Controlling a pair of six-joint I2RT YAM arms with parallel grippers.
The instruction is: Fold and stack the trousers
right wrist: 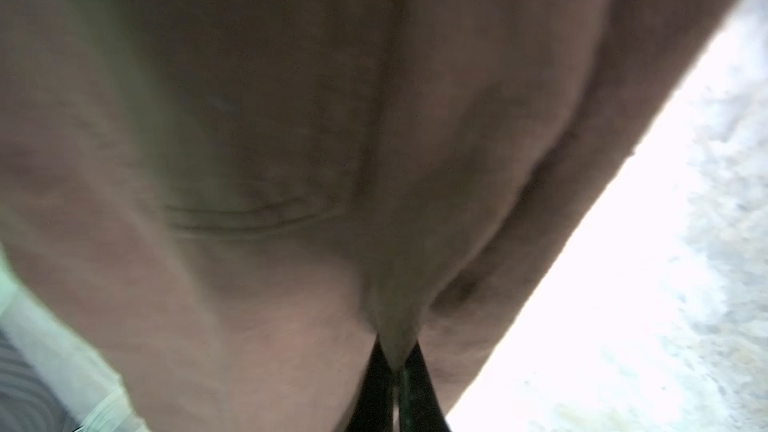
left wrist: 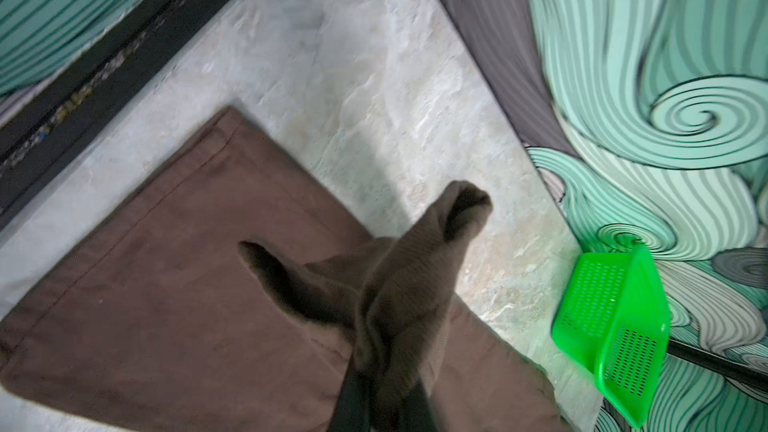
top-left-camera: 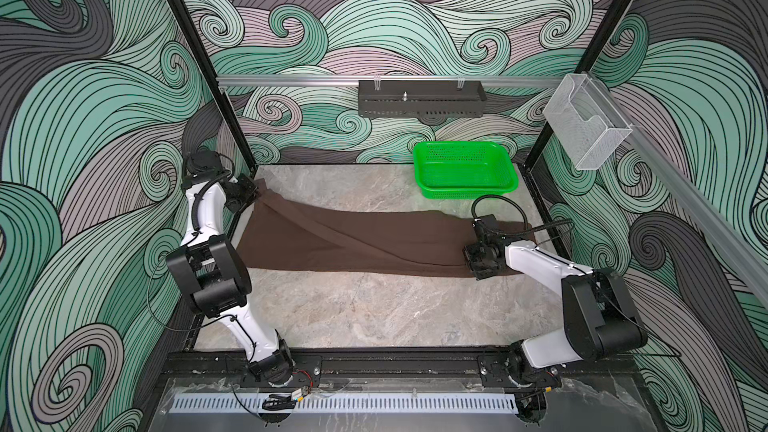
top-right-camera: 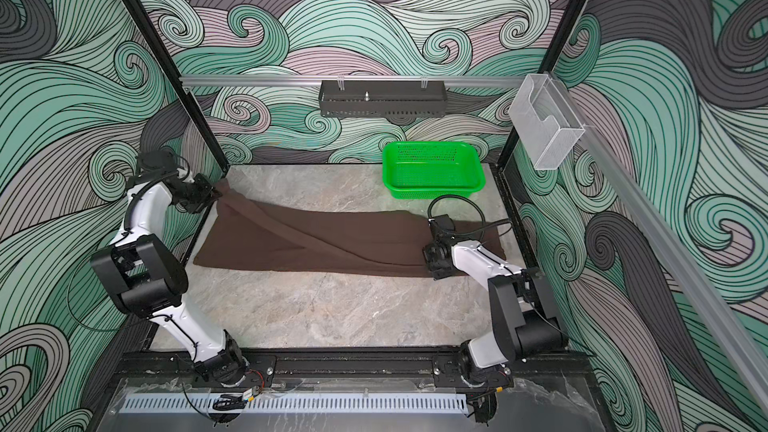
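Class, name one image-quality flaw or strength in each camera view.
Right wrist view: trousers too close, blurred; table glares white. Left wrist view: trousers nearest lens soft, basket sharper. Both top views: evenly lit, sharp, frame posts splay outward.

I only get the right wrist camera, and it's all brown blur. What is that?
Observer: Brown trousers, laid lengthwise across the table; the right claw is shut on their right-hand end.
Operator: What's the other arm doing?
Observer: The left claw pinches the far left corner, held up off the table.
Operator: Anything else there?
Observer: A green basket at the back, not touching the trousers.
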